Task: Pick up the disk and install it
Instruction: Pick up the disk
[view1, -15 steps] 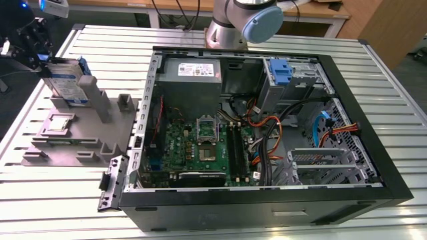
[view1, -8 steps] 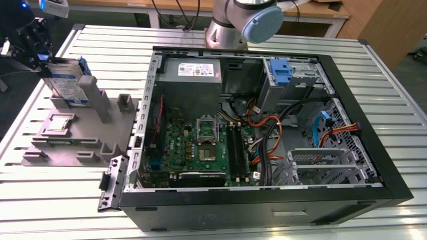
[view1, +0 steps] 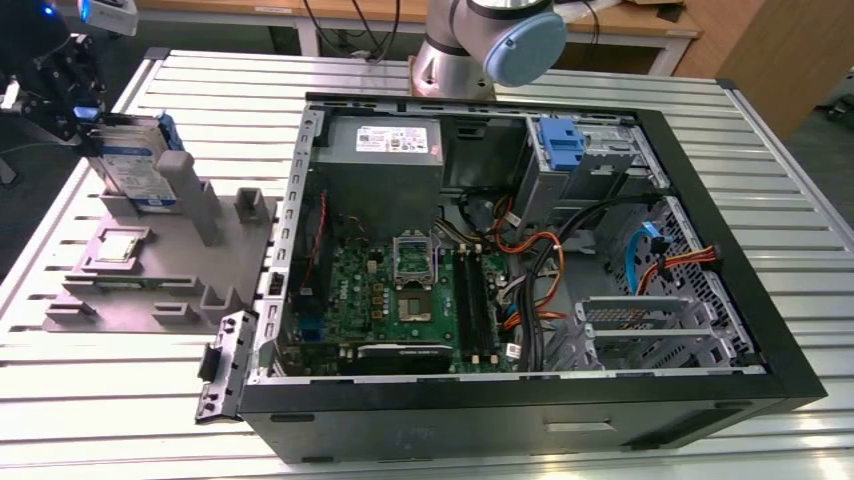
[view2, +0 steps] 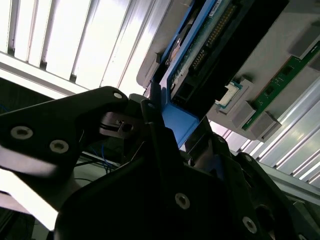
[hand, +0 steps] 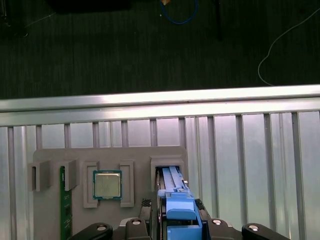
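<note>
The tool pinches the disk by its blue bracket, the disk standing upright in the grey holder on the tabletop beside the open case

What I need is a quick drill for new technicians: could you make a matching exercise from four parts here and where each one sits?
Parts:
1. disk
2. CPU
3. power supply
4. memory stick

Places:
A. flat in a square pocket of the grey holder
B. inside the case, in a corner
C. upright in a holder slot, blue bracket around it
D. on edge in a narrow holder slot, beside the CPU

Pairs: 1-C, 2-A, 3-B, 4-D.
</note>
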